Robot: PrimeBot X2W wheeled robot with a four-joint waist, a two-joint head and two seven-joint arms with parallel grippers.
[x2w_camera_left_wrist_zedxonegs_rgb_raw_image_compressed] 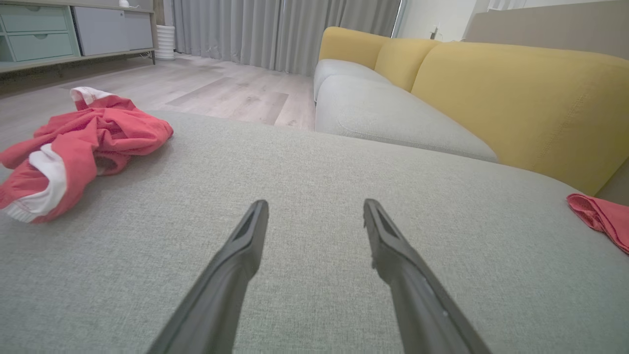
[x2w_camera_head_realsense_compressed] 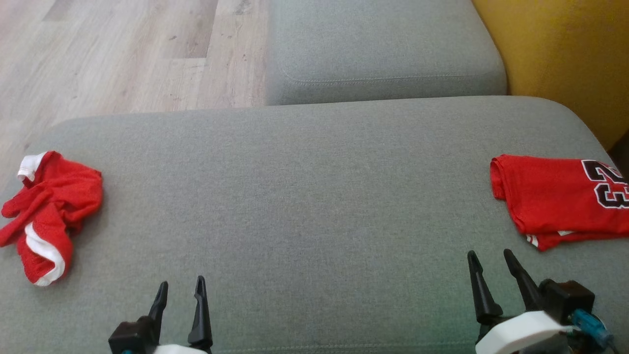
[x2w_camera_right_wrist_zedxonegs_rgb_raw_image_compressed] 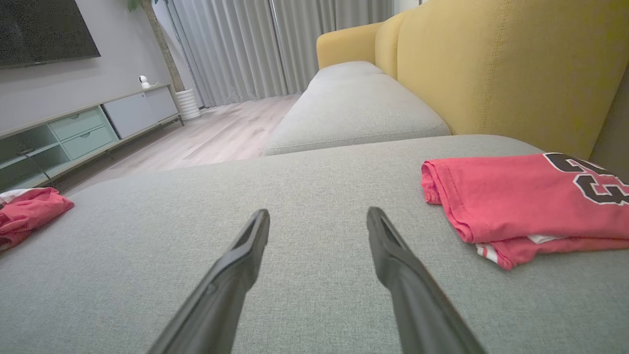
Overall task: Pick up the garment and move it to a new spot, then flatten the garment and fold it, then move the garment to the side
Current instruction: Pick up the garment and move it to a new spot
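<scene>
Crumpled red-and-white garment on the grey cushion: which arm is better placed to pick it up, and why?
Left, probably. The left arm, jaws open and empty, is on the side where the crumpled red-and-white garment lies; the right arm sits beside the folded red numbered jersey, across the grey fabric cushion.

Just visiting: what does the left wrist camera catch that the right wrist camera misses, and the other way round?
Left wrist view: the whole crumpled red garment with white trim.
Right wrist view: the black number print on the folded red jersey, and a dark flat screen on the wall.
Both: the wide grey fabric seat cushion, the yellow sofa backrest, grey curtains, pale wooden floor and a low cabinet with pale green drawers.
</scene>
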